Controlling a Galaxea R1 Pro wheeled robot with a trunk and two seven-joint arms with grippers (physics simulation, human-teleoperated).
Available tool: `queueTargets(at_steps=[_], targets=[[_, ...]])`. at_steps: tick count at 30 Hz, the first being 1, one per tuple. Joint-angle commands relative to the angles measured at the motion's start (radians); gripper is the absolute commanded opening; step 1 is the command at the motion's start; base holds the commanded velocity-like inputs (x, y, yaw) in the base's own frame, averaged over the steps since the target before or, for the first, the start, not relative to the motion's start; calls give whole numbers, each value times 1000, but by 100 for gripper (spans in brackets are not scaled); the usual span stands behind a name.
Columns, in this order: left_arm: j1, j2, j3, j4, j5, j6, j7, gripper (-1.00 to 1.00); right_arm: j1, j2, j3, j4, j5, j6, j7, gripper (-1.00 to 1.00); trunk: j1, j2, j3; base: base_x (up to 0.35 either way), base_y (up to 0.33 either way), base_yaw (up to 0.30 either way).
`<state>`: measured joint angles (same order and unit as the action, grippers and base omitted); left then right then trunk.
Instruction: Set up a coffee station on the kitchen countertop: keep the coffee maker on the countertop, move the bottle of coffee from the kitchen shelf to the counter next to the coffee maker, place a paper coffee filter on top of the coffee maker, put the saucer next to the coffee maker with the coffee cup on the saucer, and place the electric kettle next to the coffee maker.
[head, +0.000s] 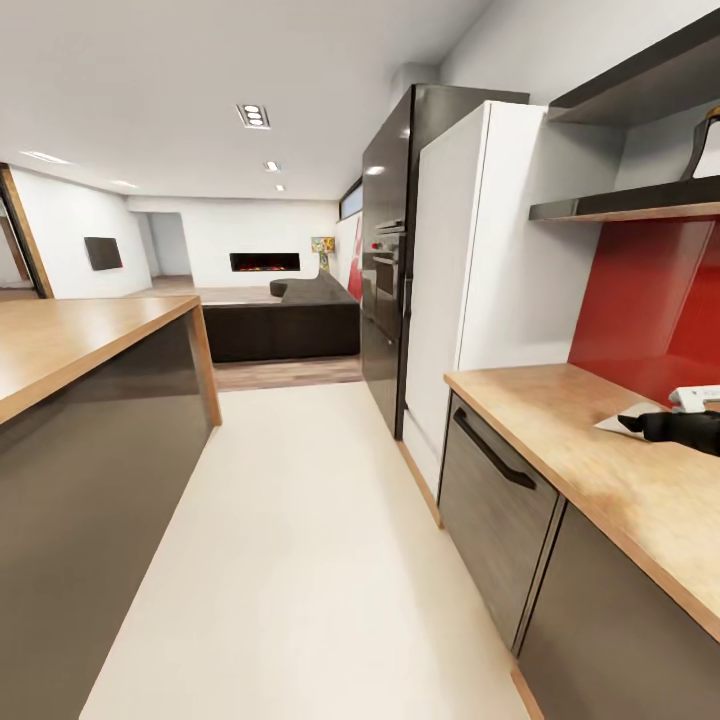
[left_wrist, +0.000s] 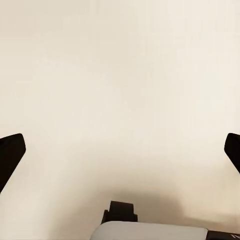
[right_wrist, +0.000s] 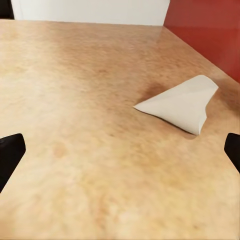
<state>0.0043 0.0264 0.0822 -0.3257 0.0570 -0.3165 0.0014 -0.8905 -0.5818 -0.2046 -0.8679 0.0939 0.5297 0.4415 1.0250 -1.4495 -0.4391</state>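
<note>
The right hand (right_wrist: 120, 152), fingers spread wide and empty, hovers low over the countertop (right_wrist: 75, 100) with the paper coffee filter (right_wrist: 182, 104) lying flat just ahead, apparently lined up for a pickup. The left hand (left_wrist: 120, 152), likewise open, hangs idle over pale floor.

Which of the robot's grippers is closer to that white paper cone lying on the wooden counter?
The right gripper. It hangs open just above the kitchen countertop, with the paper coffee filter lying a little ahead of its fingers. The left gripper is open over pale floor, away from the counter.
</note>
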Motion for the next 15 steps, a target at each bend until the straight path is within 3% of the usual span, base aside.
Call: queueTargets(at_steps=[1,15], targets=[[0,0,-1,-1,6,-1,0,100,-1,0,-3,3,12,-3,8,100,0,-1,-1,10,-3,0],[0,0,-1,-3,6,-1,0,100,-1,0,-4,39,17,-30,8,100,0,-1,-1,38,-10,0]])
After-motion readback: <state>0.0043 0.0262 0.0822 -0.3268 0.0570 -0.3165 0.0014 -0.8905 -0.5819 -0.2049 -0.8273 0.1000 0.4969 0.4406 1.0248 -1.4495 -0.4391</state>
